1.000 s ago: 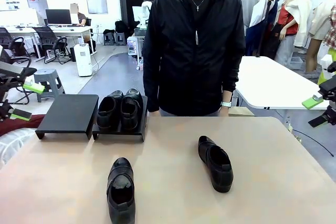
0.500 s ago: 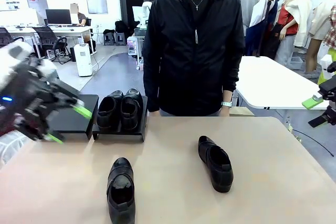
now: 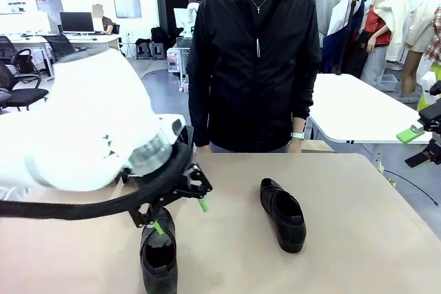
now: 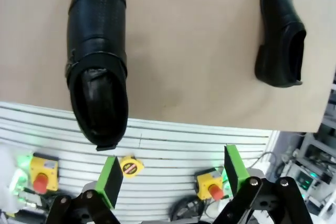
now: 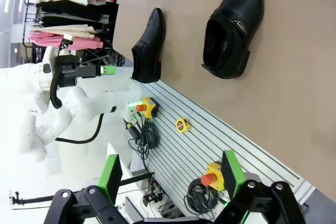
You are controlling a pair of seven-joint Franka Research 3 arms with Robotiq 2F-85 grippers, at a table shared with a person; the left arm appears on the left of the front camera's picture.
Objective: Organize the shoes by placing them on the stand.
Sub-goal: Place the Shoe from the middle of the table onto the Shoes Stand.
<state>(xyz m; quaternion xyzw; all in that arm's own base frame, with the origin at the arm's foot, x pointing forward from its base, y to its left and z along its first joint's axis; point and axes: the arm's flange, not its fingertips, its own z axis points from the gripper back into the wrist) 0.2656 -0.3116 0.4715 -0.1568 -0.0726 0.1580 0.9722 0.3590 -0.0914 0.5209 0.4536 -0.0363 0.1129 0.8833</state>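
A pale tan table (image 3: 358, 239) fills the foreground of the front view, and a person (image 3: 255, 60) in a black jacket stands at its far side with a bright workroom behind. Two of the shoes lie loose on the tabletop. The near shoe (image 3: 159, 263) is at the bottom of the frame, left of centre, and the second shoe (image 3: 283, 215) is right of centre, well apart from it.

The left arm (image 3: 83, 129) covers most of the left half of the frame. The left gripper (image 3: 179, 215) hangs well above the table, not yet over the near shoe's toe end.

In the left wrist view this shoe lies in the upper left. Its long axis runs up and down the frame, toe at the top and heel opening toward the table's edge below. The gripper sits at bottom centre, so the shoe is up and to the left of its midline. The line between the green pads (image 4: 109, 181) runs across the frame, square to the shoe's length. I'd judge that suits a pinch across the shoe's width once the gripper shifts over it. The jaws are spread wide, with nothing between them and nothing touched.

The right gripper (image 3: 415, 146) is at the frame's right edge, off the table and far from both shoes. Its own view shows it wide apart and empty. The left arm is plainly the nearer one.
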